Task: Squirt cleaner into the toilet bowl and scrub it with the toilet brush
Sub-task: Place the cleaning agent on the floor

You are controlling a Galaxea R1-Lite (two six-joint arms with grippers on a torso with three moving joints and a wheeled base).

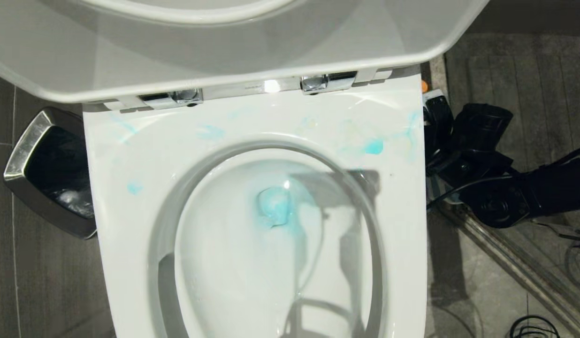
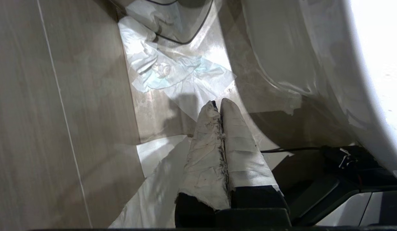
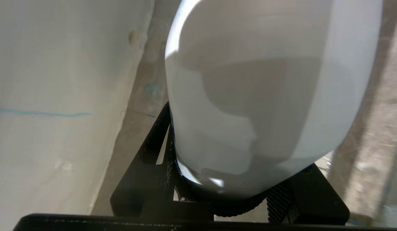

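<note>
Head view only: glossy white ceramic toilet bowl (image 1: 130, 225), lid up on chrome hinges (image 1: 172, 97). Turquoise cleaner (image 1: 276, 206) pooled at the bowl bottom, with pale blue smears on the wide flat rim. Square chrome-rimmed dark bin (image 1: 41, 164) sits just left of it. Right arm hangs beside the bowl's right edge.

Right wrist view only: right gripper (image 3: 237, 192), ribbed black fingers half-spread, clamped on a smooth rounded white plastic bottle (image 3: 250, 96).

Left wrist view only: left gripper (image 2: 221, 109), tape-wrapped fingers (image 2: 205, 154) pressed together, empty, above tiled floor (image 2: 57, 112) with crumpled white tissue paper (image 2: 172, 77).
</note>
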